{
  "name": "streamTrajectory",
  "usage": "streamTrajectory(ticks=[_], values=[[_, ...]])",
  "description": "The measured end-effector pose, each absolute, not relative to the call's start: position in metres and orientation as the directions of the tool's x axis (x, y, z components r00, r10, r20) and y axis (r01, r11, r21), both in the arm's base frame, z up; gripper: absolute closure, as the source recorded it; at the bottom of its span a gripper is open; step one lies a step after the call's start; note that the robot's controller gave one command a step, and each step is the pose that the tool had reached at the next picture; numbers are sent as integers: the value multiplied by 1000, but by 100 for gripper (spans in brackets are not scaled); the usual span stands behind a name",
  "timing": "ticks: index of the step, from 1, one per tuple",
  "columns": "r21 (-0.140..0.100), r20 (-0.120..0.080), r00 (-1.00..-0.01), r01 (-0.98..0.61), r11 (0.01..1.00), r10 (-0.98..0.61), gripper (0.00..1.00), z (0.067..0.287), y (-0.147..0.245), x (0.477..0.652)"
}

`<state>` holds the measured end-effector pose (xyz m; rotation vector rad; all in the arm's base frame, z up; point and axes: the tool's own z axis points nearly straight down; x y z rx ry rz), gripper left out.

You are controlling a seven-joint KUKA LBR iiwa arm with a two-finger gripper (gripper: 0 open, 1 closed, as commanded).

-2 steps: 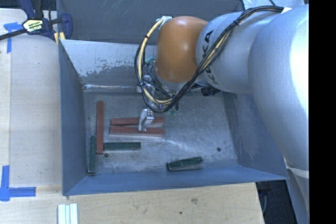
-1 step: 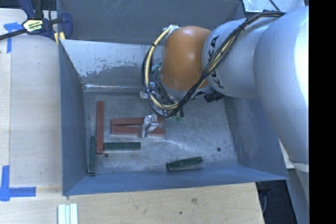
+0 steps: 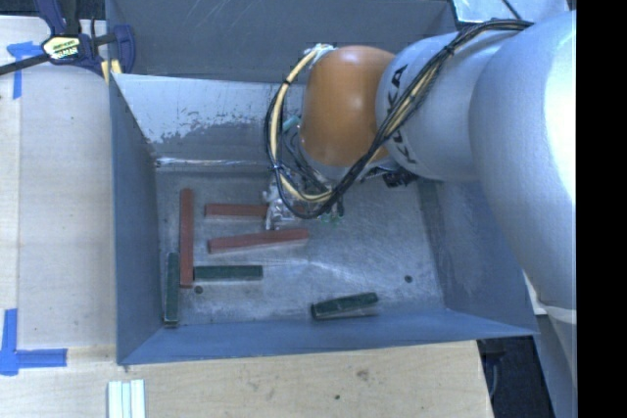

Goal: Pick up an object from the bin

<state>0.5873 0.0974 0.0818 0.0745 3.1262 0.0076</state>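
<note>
My gripper [image 3: 276, 212] hangs below the orange wrist cover, low over the bin floor left of centre. It is at the right end of a short red-brown bar [image 3: 233, 209] lying flat. Just below it lies a longer red-brown bar [image 3: 257, 241], slightly tilted. Whether the gripper touches either bar cannot be told. A dark green bar [image 3: 228, 274] lies flat a little further toward the front.
A red-brown bar [image 3: 186, 232] lies lengthwise by the left wall, with a dark green bar [image 3: 172, 290] below it in the front left corner. Another dark green bar [image 3: 344, 306] rests near the front wall. The arm and its cables cover the back part of the bin's right half.
</note>
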Motion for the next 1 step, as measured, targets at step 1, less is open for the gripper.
streamTrajectory(ticks=[1], values=[[5, -14, -999, 47, 999, 47, 100, 82, 97, 587]])
